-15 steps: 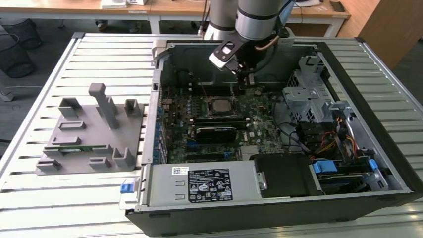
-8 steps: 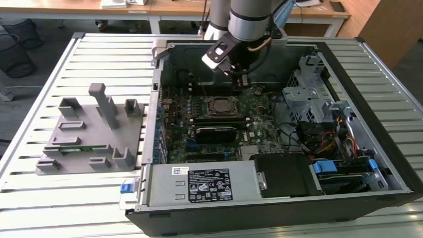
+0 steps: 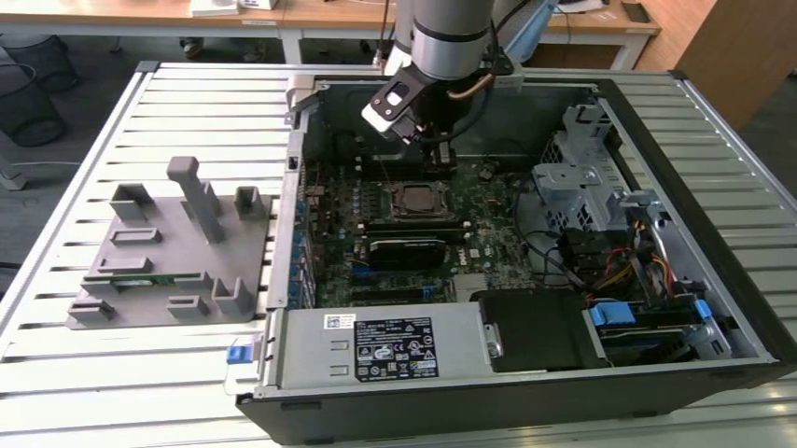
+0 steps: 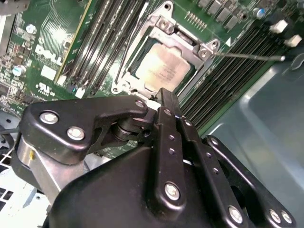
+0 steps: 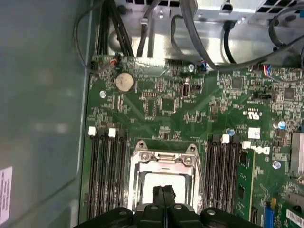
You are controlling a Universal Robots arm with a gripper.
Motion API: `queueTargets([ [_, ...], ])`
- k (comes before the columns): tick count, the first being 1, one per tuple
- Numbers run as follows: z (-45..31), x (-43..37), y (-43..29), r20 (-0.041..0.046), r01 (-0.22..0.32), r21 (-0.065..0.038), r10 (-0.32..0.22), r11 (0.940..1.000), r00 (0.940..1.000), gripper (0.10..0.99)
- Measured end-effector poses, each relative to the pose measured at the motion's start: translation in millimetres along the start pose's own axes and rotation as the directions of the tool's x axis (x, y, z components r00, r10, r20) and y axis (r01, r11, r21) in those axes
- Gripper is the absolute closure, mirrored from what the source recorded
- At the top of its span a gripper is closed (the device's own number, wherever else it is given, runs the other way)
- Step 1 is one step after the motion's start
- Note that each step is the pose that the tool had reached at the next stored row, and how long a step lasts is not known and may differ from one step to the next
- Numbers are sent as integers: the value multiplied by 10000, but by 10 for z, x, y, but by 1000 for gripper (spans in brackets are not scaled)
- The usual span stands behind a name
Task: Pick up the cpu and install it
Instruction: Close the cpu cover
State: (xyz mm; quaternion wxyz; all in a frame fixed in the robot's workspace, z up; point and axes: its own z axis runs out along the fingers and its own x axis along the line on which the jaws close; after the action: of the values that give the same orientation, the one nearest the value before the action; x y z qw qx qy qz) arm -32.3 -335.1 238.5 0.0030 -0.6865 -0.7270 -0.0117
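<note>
Now the cpu (image 4: 161,69) lies flat in its metal frame (image 5: 164,156), edges lined up with it. Over it the end effector (image 5: 164,191) is squeezed closed, holding nothing. Black slots (image 5: 107,175) sit close on both sides.

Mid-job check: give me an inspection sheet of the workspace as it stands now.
Surface: slatted table bearing an open computer case.
Job's things: cpu sits in the motherboard socket.
Clutter: grey fixture holding a green memory stick.
Grippers: hand shut, empty, poised over the cpu; contact cannot be told.
Cables: wire bundles inside the case, on the exterior view's right.
Surroundings: desks behind the table.
</note>
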Motion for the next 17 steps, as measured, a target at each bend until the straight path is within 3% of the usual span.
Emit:
queueTargets([
  [17, 7, 7, -113, -1, 1, -1, -1, 10000, 10000, 980],
])
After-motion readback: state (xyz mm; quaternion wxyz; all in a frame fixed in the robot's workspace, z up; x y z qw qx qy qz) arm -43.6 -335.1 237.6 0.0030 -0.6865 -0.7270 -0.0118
